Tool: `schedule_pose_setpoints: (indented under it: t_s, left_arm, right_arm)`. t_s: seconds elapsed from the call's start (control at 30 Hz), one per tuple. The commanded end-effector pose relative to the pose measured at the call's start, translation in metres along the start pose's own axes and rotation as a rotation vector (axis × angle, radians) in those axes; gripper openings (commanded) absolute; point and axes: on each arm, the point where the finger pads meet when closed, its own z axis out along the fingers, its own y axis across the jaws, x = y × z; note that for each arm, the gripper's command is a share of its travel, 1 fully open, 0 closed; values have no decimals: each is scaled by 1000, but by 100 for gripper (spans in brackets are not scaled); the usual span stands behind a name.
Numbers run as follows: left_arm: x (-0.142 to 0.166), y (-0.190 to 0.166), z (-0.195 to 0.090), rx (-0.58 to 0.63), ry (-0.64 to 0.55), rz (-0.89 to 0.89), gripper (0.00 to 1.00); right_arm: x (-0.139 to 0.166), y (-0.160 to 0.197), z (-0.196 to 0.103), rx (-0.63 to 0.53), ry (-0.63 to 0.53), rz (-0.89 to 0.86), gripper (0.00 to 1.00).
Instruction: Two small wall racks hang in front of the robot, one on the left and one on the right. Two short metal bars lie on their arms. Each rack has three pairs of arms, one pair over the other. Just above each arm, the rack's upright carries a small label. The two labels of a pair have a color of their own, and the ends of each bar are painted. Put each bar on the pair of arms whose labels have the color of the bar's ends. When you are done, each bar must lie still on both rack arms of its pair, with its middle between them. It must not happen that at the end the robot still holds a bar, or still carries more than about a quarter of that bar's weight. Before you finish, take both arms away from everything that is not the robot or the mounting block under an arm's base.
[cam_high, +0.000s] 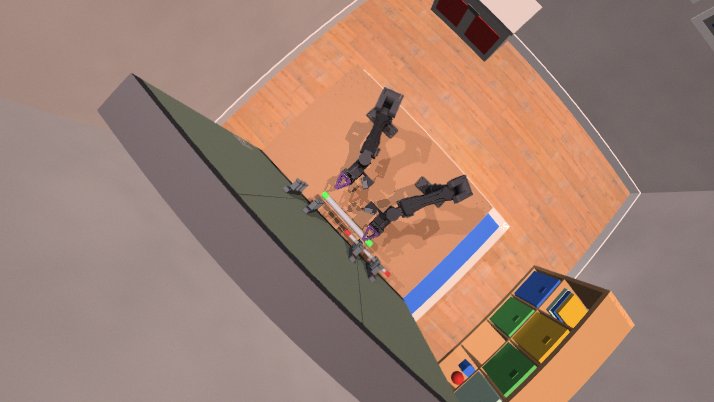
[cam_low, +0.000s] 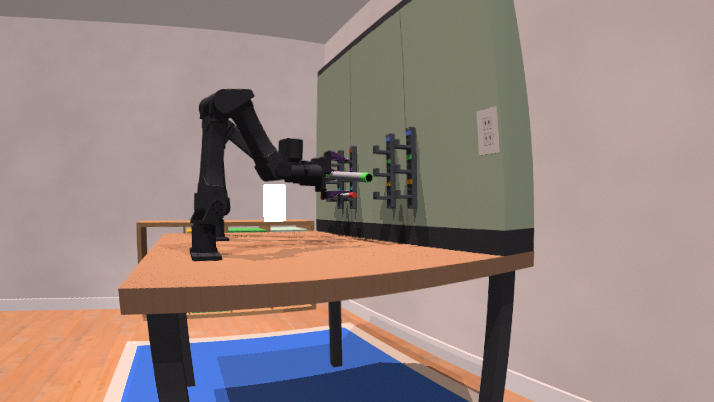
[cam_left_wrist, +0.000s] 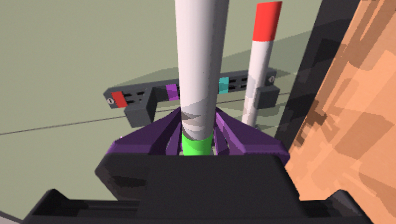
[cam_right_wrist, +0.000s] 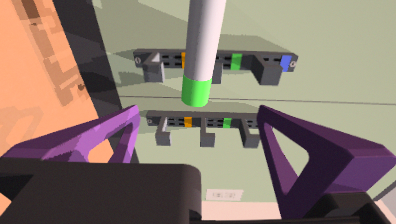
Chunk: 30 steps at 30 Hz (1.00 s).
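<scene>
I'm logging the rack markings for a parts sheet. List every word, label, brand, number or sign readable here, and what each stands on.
No readable text on the rack uprights: their small labels are plain color patches.
A white mark at the corner of the blue mat: too small to read.
No readable text on the wall outlet.
</scene>
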Motion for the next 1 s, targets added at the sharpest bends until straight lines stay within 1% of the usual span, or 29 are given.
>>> schedule_pose_setpoints:
  t_s: [0.0, 0.97]
  left_arm:
    - [1, 54, -4, -136, -3, -85, 0]
    - [3, 66, -6, -135, -3, -84, 0]
  right_arm:
    - [-3, -8, -1, 24, -1, 13, 100]
    - [-5, -14, -1, 24, -1, 13, 100]
